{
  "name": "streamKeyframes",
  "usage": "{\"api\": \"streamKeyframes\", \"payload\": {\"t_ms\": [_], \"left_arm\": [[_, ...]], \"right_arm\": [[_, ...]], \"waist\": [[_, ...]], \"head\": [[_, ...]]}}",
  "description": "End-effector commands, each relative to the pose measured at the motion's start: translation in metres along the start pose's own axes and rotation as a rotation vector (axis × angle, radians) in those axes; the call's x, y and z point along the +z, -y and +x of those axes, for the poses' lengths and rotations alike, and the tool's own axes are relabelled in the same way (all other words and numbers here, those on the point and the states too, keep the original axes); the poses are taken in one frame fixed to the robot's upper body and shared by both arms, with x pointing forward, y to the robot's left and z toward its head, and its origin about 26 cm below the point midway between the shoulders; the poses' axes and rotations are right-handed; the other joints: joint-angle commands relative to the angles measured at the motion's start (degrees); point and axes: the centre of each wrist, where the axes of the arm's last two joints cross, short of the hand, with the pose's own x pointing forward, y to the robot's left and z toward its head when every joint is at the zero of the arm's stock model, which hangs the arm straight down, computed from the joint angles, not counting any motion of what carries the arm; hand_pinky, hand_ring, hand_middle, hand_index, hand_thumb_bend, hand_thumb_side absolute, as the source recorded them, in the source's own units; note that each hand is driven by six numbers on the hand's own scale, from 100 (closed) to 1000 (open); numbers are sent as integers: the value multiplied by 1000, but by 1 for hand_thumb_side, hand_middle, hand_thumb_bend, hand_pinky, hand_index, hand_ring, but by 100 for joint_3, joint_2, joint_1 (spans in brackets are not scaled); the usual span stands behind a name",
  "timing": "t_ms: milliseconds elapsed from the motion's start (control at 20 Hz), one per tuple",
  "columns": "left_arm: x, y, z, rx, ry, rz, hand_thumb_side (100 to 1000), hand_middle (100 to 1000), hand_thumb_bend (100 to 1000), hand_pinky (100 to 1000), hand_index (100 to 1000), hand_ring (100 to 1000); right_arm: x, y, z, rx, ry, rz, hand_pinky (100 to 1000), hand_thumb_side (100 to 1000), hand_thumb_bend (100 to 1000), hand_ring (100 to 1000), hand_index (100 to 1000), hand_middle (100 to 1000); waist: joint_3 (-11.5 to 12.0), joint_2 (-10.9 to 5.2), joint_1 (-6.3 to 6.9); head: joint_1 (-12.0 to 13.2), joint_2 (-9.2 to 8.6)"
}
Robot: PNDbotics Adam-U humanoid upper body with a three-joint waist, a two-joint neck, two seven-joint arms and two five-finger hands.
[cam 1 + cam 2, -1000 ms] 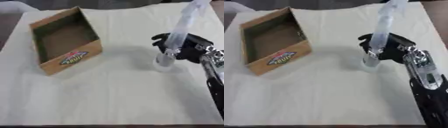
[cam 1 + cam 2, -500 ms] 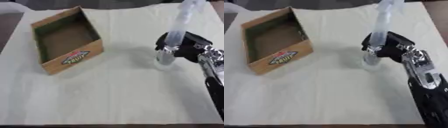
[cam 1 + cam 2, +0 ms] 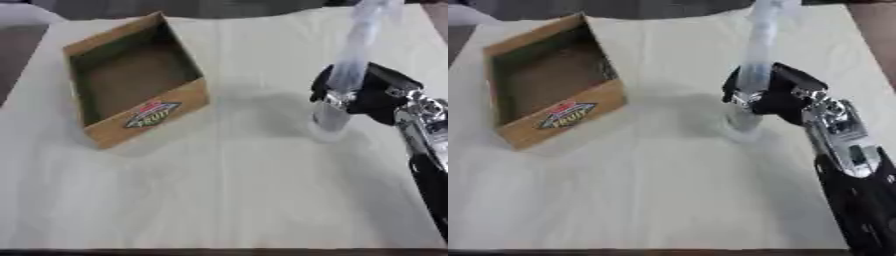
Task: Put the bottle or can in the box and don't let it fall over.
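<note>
Step in hand: the grasp. The right hand (image 3: 779, 96), black with a silver wrist, has its fingers curled round the lower part of the tall, slender, clear plastic bottle (image 3: 350, 75). The bottle stands near the right edge of the table (image 3: 227, 200), which is covered in a pale cream cloth, roughly midway between the near and far edges. It reads as upright; its upper end reaches toward the far right corner in both views, as a tall thing seen from above would. Whether the base is touching the cloth or is just clear of it cannot be told; a faint shadow lies beneath and to its left. The left hand shows in neither view.

The target, an open-topped brown cardboard box (image 3: 136, 82) with a coloured fruit label on its near wall, sits toward the far left corner of the table, set askew to the table edges. It is well apart from the bottle, with bare cloth between them. Its interior appears empty.

Judgement: the pick is made or nearly so; carry and placement are not yet done. The next move calls for a lift high enough for the base to pass over the box's near-right wall, a carry leftward and away across the table with the bottle kept vertical, then a straight descent onto the box floor before release. The bottle is tall and narrow and is held low, so it is likely to tip if tilted in transit or released before its base is settled flat.
</note>
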Motion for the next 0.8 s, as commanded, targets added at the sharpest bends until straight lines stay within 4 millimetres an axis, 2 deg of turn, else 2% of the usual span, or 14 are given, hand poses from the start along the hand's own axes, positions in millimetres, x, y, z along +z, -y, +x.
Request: {"api": "streamKeyframes", "payload": {"t_ms": [50, 250, 550, 800], "left_arm": [[-5, -1, 10, -13, 35, -12, 897, 932, 395, 1000, 892, 1000], [-5, -1, 10, -14, 34, -11, 897, 932, 395, 1000, 892, 1000], [-4, -2, 9, -16, 31, -10, 897, 932, 396, 1000, 892, 1000], [-5, -1, 9, -12, 31, -14, 898, 932, 397, 1000, 892, 1000]], "right_arm": [[0, 4, 22, 29, 54, 5, 998, 100, 100, 572, 110, 537], [-3, 4, 35, 9, 89, 8, 980, 100, 100, 569, 109, 536], [-16, 0, 65, -17, 182, 20, 955, 100, 100, 565, 110, 529], [-41, -13, 94, -42, 249, 79, 955, 100, 100, 563, 110, 525]], "waist": [[1, -131, -14], [-2, -142, -19], [5, -164, -25], [58, -183, -25]], "head": [[5, -35], [4, -18], [-11, 6], [-66, 17]]}}
